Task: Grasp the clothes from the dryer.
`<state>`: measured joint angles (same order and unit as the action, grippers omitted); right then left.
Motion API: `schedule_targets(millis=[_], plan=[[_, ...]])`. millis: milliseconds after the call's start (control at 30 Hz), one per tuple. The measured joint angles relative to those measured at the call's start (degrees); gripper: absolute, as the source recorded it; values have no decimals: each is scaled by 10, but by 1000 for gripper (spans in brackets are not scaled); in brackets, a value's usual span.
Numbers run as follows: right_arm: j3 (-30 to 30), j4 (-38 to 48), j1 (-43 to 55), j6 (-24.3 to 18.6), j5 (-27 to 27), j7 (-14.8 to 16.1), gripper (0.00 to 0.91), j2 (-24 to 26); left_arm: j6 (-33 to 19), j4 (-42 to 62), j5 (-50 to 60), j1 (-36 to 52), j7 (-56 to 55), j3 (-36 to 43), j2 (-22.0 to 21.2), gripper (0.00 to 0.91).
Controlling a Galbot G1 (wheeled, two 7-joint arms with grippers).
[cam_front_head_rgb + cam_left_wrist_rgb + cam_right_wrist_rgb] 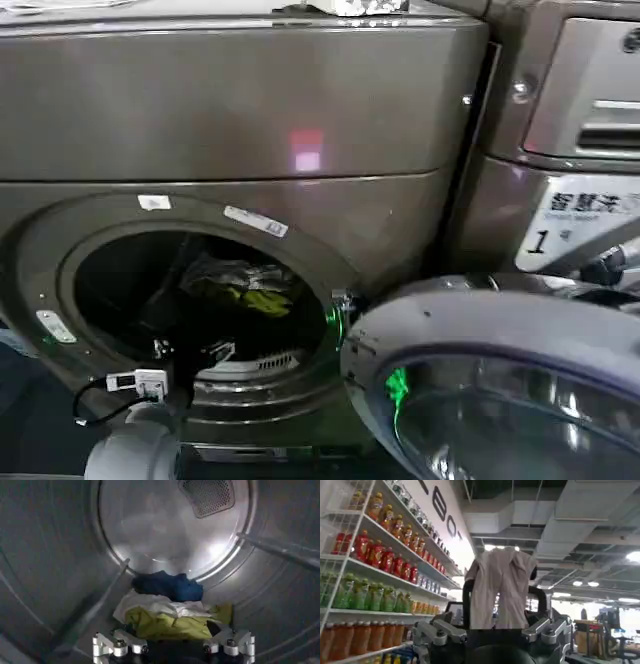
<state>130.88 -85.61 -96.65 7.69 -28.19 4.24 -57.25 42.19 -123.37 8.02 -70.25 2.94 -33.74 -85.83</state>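
The dryer (240, 110) stands with its porthole open and its glass door (500, 390) swung out to the right. The clothes (250, 290) lie low in the drum as a small pile: navy fabric (167, 585) at the back, white (150, 602) in the middle, yellow-green (165, 625) nearest. My left gripper (172, 642) is inside the drum, open, its fingers (214, 628) wide apart just short of the yellow-green fabric. From the head view, the left gripper (192, 340) sits at the porthole's lower rim. My right gripper (502, 587) points upward away from the dryer, fingers apart, with a pale cloth (500, 565) hanging beyond them.
A drum paddle (85, 615) runs along the wall beside the pile, and a vent grille (207, 495) sits in the back wall. A neighbouring machine (580, 100) stands at the right. Shelves of bottled drinks (370, 555) appear in the right wrist view.
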Motion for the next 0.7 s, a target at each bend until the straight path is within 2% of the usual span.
schedule_targets(millis=[167,467,700], plan=[[-7,0,5,-2,0,0,907,3,-3,59,14,55,2,-3,6,907],[-14,-4,10,-3,1,0,907,3,-101,208,51,188,30,-5,8,907],[-13,-5,7,-5,1,0,907,1,-154,350,83,294,47,-7,4,907]])
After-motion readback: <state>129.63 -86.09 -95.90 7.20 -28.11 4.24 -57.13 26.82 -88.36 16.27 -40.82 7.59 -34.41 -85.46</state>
